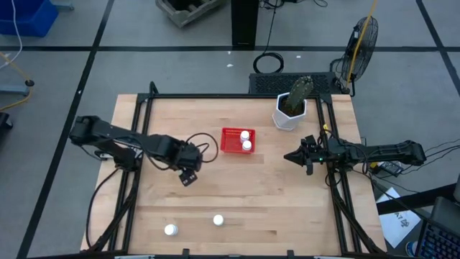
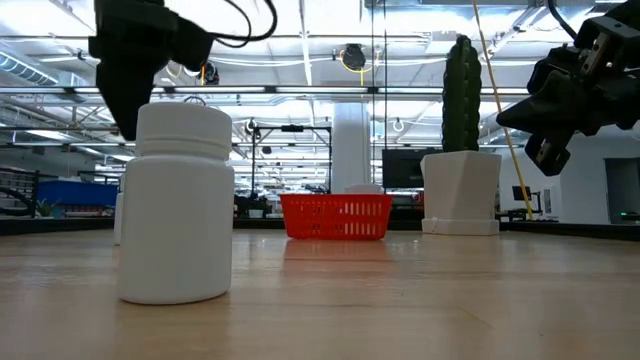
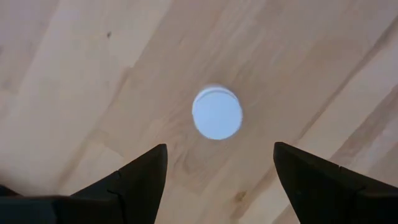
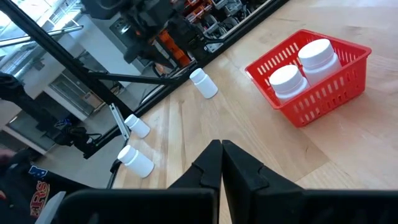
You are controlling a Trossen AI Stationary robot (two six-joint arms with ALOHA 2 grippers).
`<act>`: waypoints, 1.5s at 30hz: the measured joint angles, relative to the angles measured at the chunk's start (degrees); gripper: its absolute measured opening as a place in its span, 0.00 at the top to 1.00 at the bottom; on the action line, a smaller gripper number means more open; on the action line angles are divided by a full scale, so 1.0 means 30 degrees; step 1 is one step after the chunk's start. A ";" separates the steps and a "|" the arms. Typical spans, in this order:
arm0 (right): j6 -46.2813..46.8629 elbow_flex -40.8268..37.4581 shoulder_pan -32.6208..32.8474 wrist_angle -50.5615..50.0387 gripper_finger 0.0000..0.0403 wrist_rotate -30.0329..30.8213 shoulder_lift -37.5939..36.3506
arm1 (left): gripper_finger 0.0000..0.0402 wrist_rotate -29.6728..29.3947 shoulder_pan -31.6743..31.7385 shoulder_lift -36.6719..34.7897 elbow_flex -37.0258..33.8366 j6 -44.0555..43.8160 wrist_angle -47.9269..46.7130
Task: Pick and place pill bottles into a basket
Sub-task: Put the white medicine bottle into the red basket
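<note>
On the wooden table, beneath the left gripper (image 3: 217, 171), whose fingers stand spread and empty, one small white plastic pill bottle (image 3: 217, 112) stands upright, well apart from the red mesh basket (image 1: 231, 141). It looks light, rigid and smooth; grip the sides below the cap. The right gripper (image 4: 221, 163) waits clenched, empty.

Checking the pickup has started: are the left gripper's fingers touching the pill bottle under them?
Apart. In the left wrist view, bare wood shows between both fingers and the pill bottle.
</note>
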 joint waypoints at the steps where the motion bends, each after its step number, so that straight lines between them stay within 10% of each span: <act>1: 0.0000 0.0000 0.0005 -0.0003 0.99 0.0003 0.0000 | 0.27 0.0167 0.0075 -0.0210 -0.0200 -0.0119 0.0164; 45: 0.0000 0.0000 0.0007 0.0000 0.99 0.0000 0.0000 | 0.30 0.1173 0.0584 -0.0153 -0.3580 -0.0193 0.5723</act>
